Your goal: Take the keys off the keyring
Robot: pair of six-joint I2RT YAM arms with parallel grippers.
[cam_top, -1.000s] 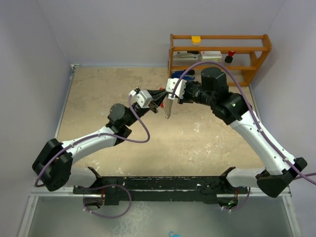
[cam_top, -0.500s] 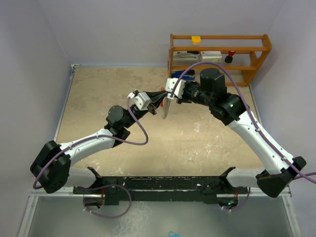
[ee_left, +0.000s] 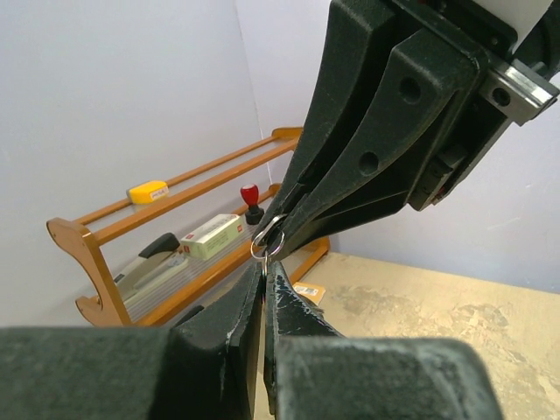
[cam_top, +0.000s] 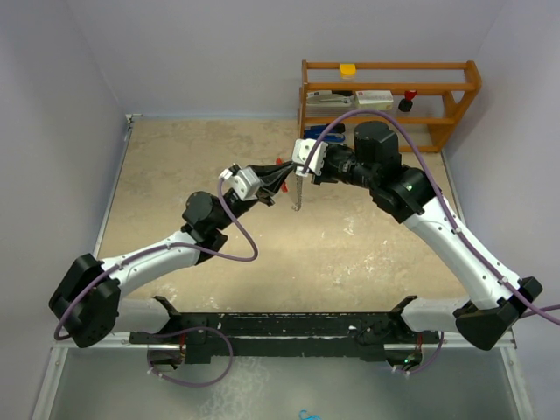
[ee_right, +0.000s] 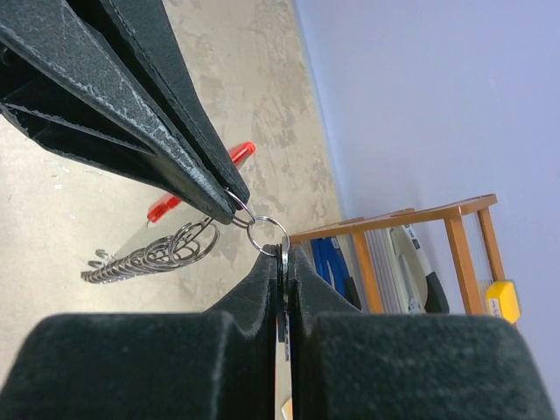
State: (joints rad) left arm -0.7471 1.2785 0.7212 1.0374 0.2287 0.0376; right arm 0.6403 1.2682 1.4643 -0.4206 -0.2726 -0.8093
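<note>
Left arm drawn back left and nearer since a second ago; left gripper (ee_left: 264,273) clamps the keyring (ee_right: 144,258) by its loop, right gripper (ee_right: 283,260) pinches a key (ee_right: 283,276), both mid-air over the far table (cam_top: 175,175), and I fear harder pulling slips the key free.

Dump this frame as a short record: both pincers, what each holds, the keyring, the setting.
left pincer: shut on the keyring, tips pinching its small top loop
right pincer: shut on a silver blade, possibly a key
small ring: joins the blade and that loop, between the two tips
keyring: red strip plus silvery ridged arc, dangling above the table
height: both pincers meet in the air
background: wooden shelf at the table's far right
</note>
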